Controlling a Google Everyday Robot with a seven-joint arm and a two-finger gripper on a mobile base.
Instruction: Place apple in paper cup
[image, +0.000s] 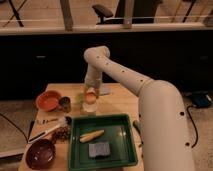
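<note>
The apple (90, 97) is a small orange-red fruit with a paler patch, at the far middle of the wooden table. My gripper (91, 91) comes down from above and is shut on the apple. It holds the apple just over the mouth of the paper cup (89, 108), a small whitish cup standing behind the green tray. The apple hides the cup's rim.
A pale green item (80, 98), a dark can (64, 104) and an orange bowl (48, 100) stand to the left. The green tray (125, 150) in front holds a yellow corn piece (92, 135) and a grey sponge (99, 149). A dark brown bowl (40, 153) is at front left.
</note>
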